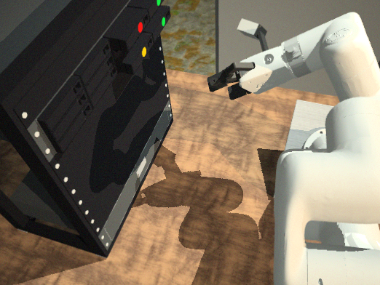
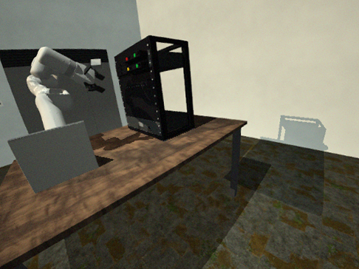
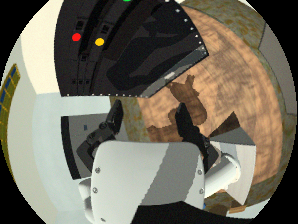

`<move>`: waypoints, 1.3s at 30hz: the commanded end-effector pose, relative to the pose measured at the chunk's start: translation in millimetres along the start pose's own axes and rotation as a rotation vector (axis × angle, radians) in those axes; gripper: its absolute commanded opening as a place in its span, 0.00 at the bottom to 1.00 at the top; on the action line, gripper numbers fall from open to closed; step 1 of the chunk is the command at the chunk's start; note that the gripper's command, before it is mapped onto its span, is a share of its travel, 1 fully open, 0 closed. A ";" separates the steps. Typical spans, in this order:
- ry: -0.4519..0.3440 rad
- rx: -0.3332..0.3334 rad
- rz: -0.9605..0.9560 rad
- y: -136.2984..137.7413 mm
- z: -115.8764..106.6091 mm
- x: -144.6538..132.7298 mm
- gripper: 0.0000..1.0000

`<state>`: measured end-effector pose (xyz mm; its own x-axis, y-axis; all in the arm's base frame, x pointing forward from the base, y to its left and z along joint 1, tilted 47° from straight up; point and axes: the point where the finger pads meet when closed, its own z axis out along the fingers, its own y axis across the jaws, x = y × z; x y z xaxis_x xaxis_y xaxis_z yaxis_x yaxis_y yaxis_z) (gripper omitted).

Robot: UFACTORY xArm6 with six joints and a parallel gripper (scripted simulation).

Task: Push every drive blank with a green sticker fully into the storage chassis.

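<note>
The black rack (image 1: 120, 109) (image 2: 185, 81) (image 3: 149, 50) stands on the wooden table (image 1: 207, 120) (image 2: 143, 158). Four blanks stand out near the top of its front. Two carry green stickers (image 1: 163, 21) (image 1: 159, 2) (image 2: 137, 66) (image 2: 134, 55), one carries a red sticker (image 1: 140, 27) (image 2: 127, 59) (image 3: 76, 36) and one a yellow sticker (image 1: 144, 51) (image 2: 128, 69) (image 3: 100, 42). My gripper (image 1: 222, 85) (image 2: 102, 84) (image 3: 150, 107) is open and empty. It hangs in the air in front of the rack, apart from it, a little below sticker height.
The arm's grey base block (image 1: 309, 116) (image 2: 54, 155) stands on the table on the side away from the rack. The arm's shadow falls on the rack front and the table. The table's far edge lies just behind the rack.
</note>
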<state>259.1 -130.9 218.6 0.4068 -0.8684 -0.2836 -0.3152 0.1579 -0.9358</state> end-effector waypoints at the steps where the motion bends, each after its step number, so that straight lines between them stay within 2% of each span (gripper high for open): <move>1: 0.072 0.056 0.095 -8.0 -8.6 11.2 1.00; 12: 0.182 0.182 0.265 -20.3 -28.7 30.5 1.00; 14: 0.182 0.182 0.265 -20.3 -28.7 30.5 1.00; 29: 0.285 0.340 0.443 -31.9 -56.6 50.3 1.00; 39: 0.316 0.401 0.502 -35.5 -67.7 56.7 1.00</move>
<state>238.9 -209.7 246.7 0.0313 -0.7545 -0.6555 -0.0699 0.6526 -0.7545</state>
